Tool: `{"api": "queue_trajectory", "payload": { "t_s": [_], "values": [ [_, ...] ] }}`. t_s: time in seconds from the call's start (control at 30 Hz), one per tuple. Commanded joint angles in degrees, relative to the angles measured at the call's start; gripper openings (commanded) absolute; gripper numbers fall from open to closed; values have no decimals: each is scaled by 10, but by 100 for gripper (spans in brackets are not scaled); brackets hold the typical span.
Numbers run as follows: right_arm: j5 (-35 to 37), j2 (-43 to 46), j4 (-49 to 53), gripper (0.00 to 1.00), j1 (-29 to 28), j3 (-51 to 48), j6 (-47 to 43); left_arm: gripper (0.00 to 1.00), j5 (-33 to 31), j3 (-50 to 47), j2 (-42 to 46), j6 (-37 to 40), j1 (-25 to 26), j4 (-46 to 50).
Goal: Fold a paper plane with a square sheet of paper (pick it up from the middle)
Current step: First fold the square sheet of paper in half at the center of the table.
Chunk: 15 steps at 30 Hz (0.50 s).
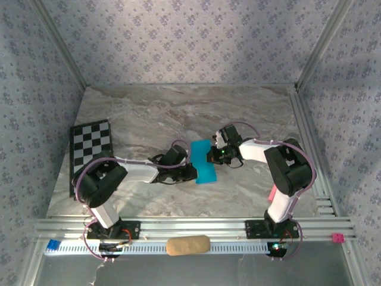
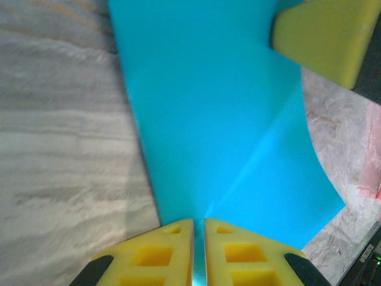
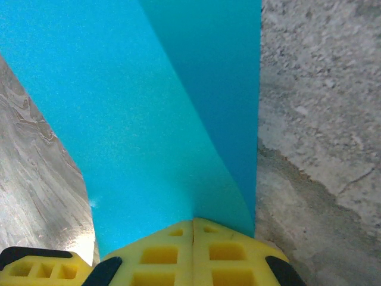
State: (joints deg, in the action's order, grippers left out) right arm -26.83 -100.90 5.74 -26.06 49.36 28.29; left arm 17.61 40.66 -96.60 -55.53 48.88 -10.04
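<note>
Blue sheet of paper (image 1: 202, 162) sits mid-table, between the two claws, right of the checkered board (image 1: 90, 143). Can't tell if it lies flat on the marble table (image 1: 178, 113) or is lifted off it.

Left claw (image 2: 198, 225): yellow fingers closing, only a thin gap left, not yet pinching the left edge of the sheet. From there a diagonal crease runs up to the right, with a folded flap on that side.

Right claw (image 3: 193, 225): fingers fully together, clamped on the opposite edge. A fold line runs from that grip up across the sheet, and the right-hand part looks darker.

The two claws face each other across the sheet, close together. Tan block (image 1: 187, 245) lies on the front rail between the arm bases, well apart from the sheet.
</note>
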Motion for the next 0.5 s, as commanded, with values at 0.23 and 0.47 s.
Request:
{"api": "queue_trajectory", "payload": {
  "t_s": [0.23, 0.47],
  "values": [
    [80, -24, 90, 0, 1, -33, 7, 2, 0, 42, 30, -27, 5, 38],
    [80, -22, 89, 0, 0, -35, 8, 0, 30, 54, -18, -44, 7, 1]
  ]
}}
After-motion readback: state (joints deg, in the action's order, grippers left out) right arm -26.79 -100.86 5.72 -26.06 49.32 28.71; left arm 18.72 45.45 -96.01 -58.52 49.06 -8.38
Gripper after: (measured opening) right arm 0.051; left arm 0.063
